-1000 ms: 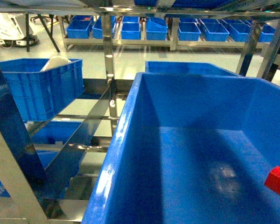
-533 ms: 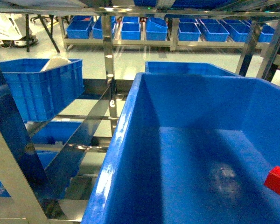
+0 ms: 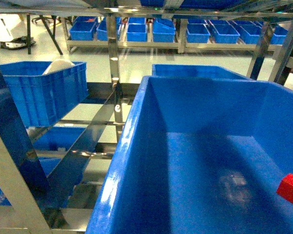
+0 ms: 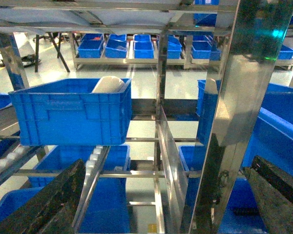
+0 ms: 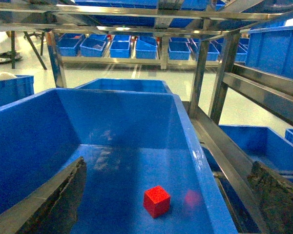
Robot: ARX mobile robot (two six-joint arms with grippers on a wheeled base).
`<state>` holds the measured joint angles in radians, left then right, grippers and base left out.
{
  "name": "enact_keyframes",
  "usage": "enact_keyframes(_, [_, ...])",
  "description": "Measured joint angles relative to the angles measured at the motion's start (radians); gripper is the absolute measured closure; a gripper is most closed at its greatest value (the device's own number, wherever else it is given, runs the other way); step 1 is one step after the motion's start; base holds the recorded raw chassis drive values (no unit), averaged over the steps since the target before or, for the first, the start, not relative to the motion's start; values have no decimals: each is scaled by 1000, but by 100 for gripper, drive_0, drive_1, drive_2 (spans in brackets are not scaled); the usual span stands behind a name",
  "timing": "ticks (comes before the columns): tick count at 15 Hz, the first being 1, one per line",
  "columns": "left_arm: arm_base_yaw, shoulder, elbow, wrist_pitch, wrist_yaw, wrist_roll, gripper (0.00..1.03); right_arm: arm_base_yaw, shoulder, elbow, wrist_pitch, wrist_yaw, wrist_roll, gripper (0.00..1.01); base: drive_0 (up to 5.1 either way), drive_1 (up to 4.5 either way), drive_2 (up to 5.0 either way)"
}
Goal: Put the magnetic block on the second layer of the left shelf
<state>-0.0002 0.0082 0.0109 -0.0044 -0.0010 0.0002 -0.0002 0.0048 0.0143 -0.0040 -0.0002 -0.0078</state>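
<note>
Red cube (image 5: 156,201): lying loose on blue crate (image 3: 136,161) floor.
Left end effector (image 4: 163,204): spread wide, grasping nothing.
Right end effector (image 5: 168,200): released, fingers flanking cube.

Head camera looks down, close, into big blue crate (image 3: 195,161). Right wrist shares that crate (image 5: 112,146); left wrist faces steel rack (image 4: 161,112), level.

Near crate: you face a large blue crate (image 3: 136,161) filling the lower right of the head view, its glossy rim catching light.
Second crate: a matching one (image 3: 195,71) sits just behind it.
Left crate: another blue crate (image 4: 71,112) rests on roller rails, a white rounded object (image 4: 109,85) showing above its rim.
Background: low racks of small blue bins (image 3: 166,29) line the far wall across a pale floor (image 3: 136,61).
</note>
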Motion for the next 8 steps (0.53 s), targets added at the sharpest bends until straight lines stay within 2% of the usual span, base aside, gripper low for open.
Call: enact_keyframes(8, [0,0,0,0,0,0,5,0,0,0,0,0,0,3,0,0,0])
